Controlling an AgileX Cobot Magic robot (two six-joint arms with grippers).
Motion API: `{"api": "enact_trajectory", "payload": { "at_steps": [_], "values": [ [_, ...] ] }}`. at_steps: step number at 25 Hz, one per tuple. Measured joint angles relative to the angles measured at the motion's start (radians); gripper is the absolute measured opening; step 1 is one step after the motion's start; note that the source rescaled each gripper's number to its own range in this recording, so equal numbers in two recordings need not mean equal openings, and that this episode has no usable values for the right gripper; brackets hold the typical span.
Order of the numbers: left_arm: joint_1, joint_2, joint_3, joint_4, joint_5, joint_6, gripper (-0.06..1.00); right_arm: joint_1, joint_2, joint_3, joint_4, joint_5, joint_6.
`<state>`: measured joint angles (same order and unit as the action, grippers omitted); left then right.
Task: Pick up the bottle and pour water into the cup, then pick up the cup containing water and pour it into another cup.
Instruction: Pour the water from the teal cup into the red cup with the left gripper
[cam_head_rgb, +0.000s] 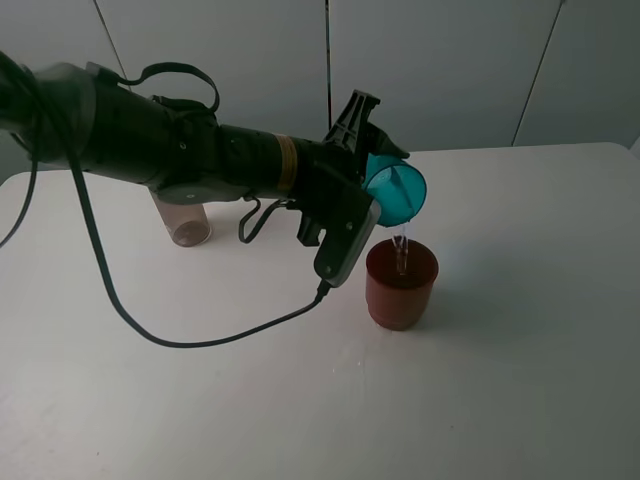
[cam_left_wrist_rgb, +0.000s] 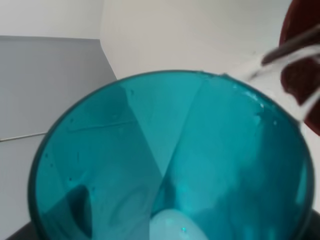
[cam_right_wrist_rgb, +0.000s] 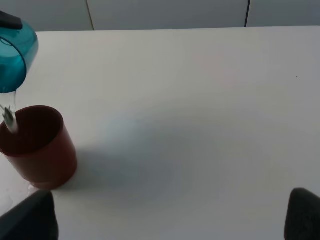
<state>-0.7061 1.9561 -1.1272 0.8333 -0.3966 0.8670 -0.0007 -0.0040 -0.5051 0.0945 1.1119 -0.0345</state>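
My left gripper (cam_head_rgb: 372, 160) reaches across the middle and is shut on the teal-blue cup (cam_head_rgb: 398, 190). The cup is tipped over with its mouth down toward the red-brown cup (cam_head_rgb: 402, 285). A thin stream of water (cam_head_rgb: 401, 248) falls from it into the red cup. The teal cup fills the left wrist view (cam_left_wrist_rgb: 170, 160), with the red cup (cam_left_wrist_rgb: 302, 65) at the edge. The right wrist view shows the teal cup (cam_right_wrist_rgb: 15, 60) over the red cup (cam_right_wrist_rgb: 37, 147). The bottle (cam_head_rgb: 185, 222) stands at the left behind the arm, with only its lower part showing. My right gripper (cam_right_wrist_rgb: 167, 225) is open and empty.
The white table (cam_head_rgb: 520, 380) carries everything. A black cable (cam_head_rgb: 200, 338) from the left arm loops across the table in front of the arm. A grey panelled wall (cam_head_rgb: 450, 60) stands behind the table's far edge.
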Motion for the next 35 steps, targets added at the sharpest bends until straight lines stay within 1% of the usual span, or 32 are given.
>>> {"api": "enact_trajectory", "payload": {
  "at_steps": [3, 8, 12, 19, 28, 35],
  "values": [
    [0.0, 0.0, 0.0, 0.0, 0.002, 0.031, 0.3, 0.0, 0.0, 0.0, 0.0, 0.0, 0.0],
    [0.0, 0.0, 0.0, 0.0, 0.004, 0.055, 0.3, 0.0, 0.0, 0.0, 0.0, 0.0, 0.0],
    [0.0, 0.0, 0.0, 0.0, 0.012, 0.131, 0.3, 0.0, 0.0, 0.0, 0.0, 0.0, 0.0],
    [0.0, 0.0, -0.002, 0.0, 0.014, 0.199, 0.3, 0.0, 0.0, 0.0, 0.0, 0.0, 0.0],
    [0.0, 0.0, -0.002, 0.0, -0.007, 0.235, 0.3, 0.0, 0.0, 0.0, 0.0, 0.0, 0.0],
    [0.0, 0.0, -0.002, -0.002, -0.029, 0.306, 0.3, 0.0, 0.0, 0.0, 0.0, 0.0, 0.0]
  ]
}}
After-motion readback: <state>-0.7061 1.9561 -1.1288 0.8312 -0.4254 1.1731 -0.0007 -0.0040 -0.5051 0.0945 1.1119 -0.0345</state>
